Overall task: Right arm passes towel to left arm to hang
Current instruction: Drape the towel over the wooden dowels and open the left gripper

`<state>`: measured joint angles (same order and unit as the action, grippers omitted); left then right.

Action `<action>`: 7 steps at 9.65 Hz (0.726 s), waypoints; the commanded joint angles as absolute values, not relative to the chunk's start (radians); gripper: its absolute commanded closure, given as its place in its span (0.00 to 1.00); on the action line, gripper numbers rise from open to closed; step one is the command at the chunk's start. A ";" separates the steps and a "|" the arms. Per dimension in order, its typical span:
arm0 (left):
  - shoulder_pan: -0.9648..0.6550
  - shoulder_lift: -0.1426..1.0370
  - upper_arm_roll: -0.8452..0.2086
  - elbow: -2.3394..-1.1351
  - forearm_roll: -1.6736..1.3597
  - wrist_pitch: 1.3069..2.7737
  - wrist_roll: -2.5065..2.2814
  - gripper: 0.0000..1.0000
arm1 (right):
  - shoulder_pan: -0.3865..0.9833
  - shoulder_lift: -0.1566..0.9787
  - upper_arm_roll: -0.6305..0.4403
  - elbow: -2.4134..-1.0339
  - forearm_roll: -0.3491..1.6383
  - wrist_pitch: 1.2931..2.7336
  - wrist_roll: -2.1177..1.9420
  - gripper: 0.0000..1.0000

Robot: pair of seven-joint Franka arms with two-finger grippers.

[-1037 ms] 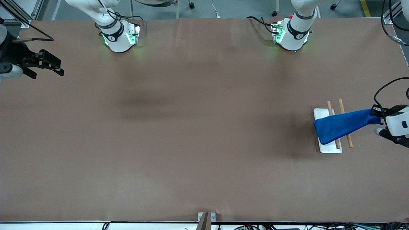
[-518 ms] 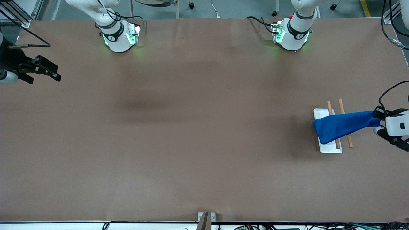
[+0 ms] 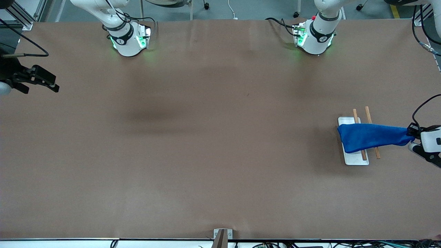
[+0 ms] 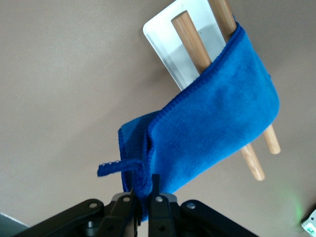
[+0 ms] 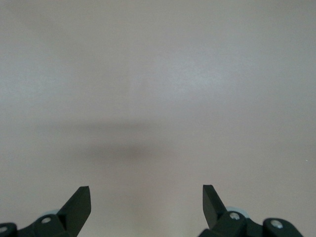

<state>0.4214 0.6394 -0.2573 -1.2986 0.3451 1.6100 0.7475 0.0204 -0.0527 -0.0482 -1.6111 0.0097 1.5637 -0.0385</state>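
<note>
The blue towel hangs stretched over two wooden rods that lie level over a white base plate near the left arm's end of the table. My left gripper is shut on one end of the towel; in the left wrist view the towel drapes from the gripper across the rods. My right gripper is open and empty, up in the air at the right arm's end of the table; its wrist view shows only bare table between the fingertips.
The brown table surface spreads wide between the two arms. Both arm bases stand along the table's far edge. A small metal bracket sits at the table's nearest edge.
My left gripper has moved outward and lower, pulling the towel flatter across the rods. My right gripper has drawn back toward its end of the table.
</note>
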 commanded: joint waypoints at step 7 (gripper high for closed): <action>0.457 0.634 -0.297 -1.281 0.298 1.694 0.727 0.00 | 0.020 -0.038 -0.069 -1.601 -0.006 1.546 -0.020 0.00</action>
